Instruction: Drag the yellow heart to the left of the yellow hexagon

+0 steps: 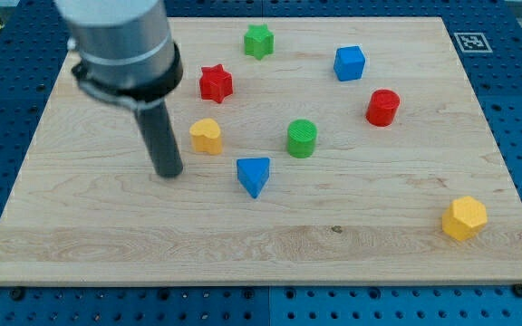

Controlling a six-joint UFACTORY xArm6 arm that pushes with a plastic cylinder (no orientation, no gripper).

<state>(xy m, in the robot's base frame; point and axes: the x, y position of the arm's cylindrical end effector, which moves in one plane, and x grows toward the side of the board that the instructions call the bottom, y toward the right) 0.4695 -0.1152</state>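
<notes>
**Item: pusher rod set left of yellow heart**

Pincer: none fitted, so no spread or pinch to record; the arm ends in a dark rod. The tip [169, 172] rests on the wooden surface [80, 235], just to the view's left of the yellow heart [206, 136] and slightly below it, apart from it.

Task objects: yellow heart, upper-left of centre. Yellow hexagon [464, 217], far off near the view's bottom right.

Objects between: blue triangular block [254, 175] just below-right of the heart; green cylinder [302, 138] directly to its right; red cylinder [382, 107] further right. Red star [215, 82], green star [258, 41] and blue cube [350, 62] lie above.

Handling advice: the rod appears suitably placed for a rightward push. Likely best course: meet the heart's left face squarely, steer it between cylinder and triangle or beneath both, and stop short, left of the hexagon, without nudging it.
</notes>
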